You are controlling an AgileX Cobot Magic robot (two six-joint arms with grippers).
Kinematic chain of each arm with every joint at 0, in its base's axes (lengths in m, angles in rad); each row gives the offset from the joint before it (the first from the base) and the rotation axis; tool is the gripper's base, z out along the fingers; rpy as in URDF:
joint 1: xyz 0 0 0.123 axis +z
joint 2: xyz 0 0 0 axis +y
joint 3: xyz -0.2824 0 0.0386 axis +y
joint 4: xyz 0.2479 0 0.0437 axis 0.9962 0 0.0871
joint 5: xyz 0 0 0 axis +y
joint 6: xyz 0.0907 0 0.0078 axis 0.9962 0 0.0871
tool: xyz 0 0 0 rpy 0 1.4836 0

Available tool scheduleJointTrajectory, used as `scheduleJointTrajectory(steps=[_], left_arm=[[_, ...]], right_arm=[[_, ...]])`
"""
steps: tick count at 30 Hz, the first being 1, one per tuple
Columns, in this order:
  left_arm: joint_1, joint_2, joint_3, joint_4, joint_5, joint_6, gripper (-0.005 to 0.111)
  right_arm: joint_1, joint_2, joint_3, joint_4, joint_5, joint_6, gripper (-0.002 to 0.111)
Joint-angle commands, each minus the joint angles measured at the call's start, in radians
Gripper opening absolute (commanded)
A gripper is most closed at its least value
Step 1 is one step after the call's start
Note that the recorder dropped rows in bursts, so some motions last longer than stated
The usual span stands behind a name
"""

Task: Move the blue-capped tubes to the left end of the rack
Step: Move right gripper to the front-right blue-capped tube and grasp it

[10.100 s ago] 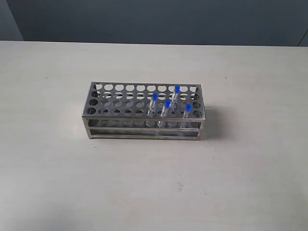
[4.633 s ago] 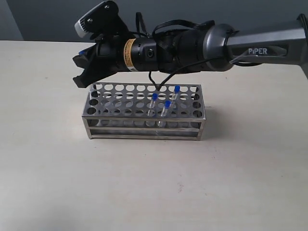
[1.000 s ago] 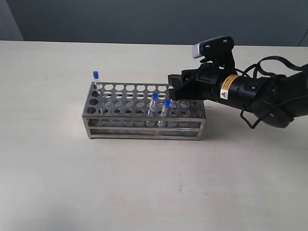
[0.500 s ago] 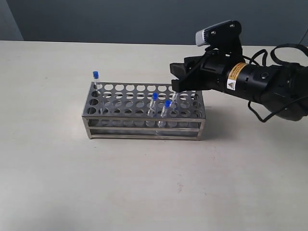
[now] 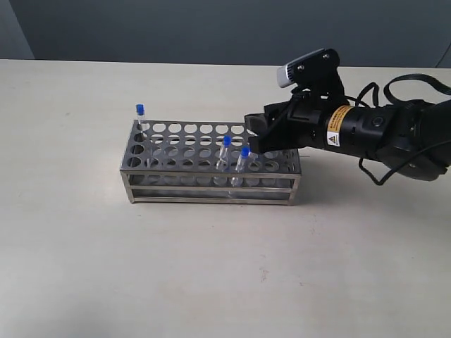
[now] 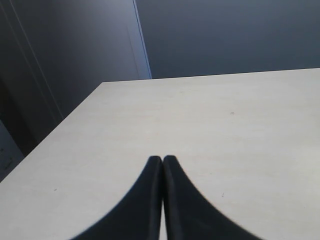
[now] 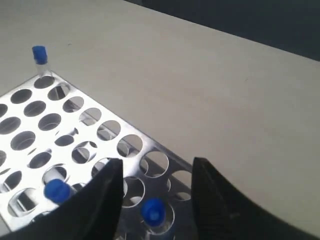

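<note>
Silver perforated metal rack (image 5: 211, 165) holding thin clear blue-capped tubes (image 5: 139, 110): one at its 9 o'clock end, two near centre, another inside the parted black right gripper (image 7: 157, 162) at 3 o'clock. Yellow warning label (image 5: 341, 129) on that arm, writing too small to read; black left gripper (image 6: 162, 161) pressed together.

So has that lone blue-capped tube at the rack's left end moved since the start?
Yes. That tube started near the right front of the rack. It now stands in the back corner hole at the left end.
</note>
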Motion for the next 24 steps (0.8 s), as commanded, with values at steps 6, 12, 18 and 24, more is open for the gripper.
scheduleJointTrajectory(steps=[6,12,18,24], left_arm=[[-0.003,-0.005,-0.003,0.003,-0.005,-0.004,0.001],[-0.003,-0.005,-0.003,0.003,-0.005,-0.004,0.001],[-0.003,-0.005,-0.003,0.003,-0.005,-0.004,0.001],[-0.003,-0.005,-0.003,0.003,-0.005,-0.004,0.001]], right_arm=[[-0.004,0.034,0.004,-0.075,0.054,0.023,0.043],[-0.004,0.087,0.004,-0.079,0.045,0.023,0.043],[-0.004,0.090,0.004,-0.066,0.012,0.023,0.039],[-0.004,0.090,0.004,-0.028,-0.001,0.023,0.002]])
